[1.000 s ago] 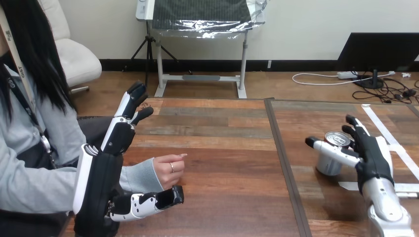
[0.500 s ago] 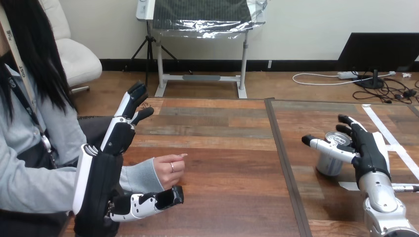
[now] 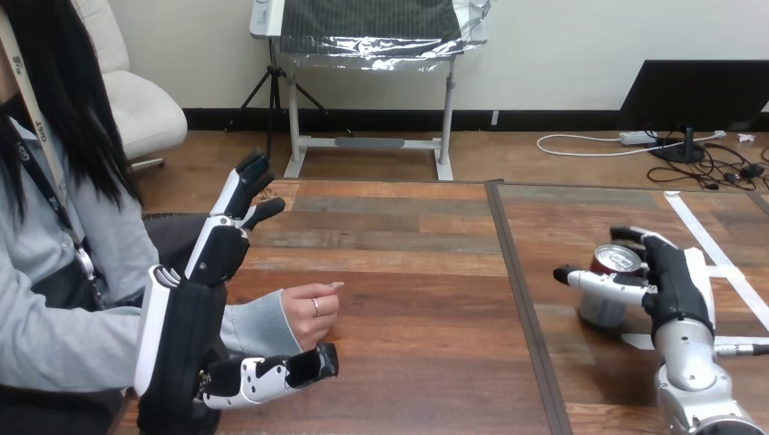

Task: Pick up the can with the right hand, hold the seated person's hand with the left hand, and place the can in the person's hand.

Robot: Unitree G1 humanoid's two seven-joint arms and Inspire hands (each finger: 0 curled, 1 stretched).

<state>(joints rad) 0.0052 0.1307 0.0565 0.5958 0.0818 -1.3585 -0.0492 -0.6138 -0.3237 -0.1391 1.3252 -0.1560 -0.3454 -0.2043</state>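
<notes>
A silver can (image 3: 603, 304) stands upright on the right part of the table. My right hand (image 3: 676, 283) is at its right side. The fingers curl round the can's far side and rim, and the thumb (image 3: 594, 279) lies across its front. On the left, my left hand (image 3: 216, 254) stands on edge and open, with its fingers pointing up and away and its thumb (image 3: 272, 373) stretched low toward the right. The person's hand (image 3: 310, 313), loosely curled, rests in the gap just above that thumb; I cannot tell whether they touch.
A dark seam (image 3: 521, 308) runs front to back and splits the wooden table (image 3: 408, 272) into two parts. White tape strips (image 3: 725, 272) lie on the table by the can. The person sits at the left edge.
My right hand's fingers have curled in round the can, and the hand has shifted slightly toward it. My left hand and the person's hand have stayed put.
</notes>
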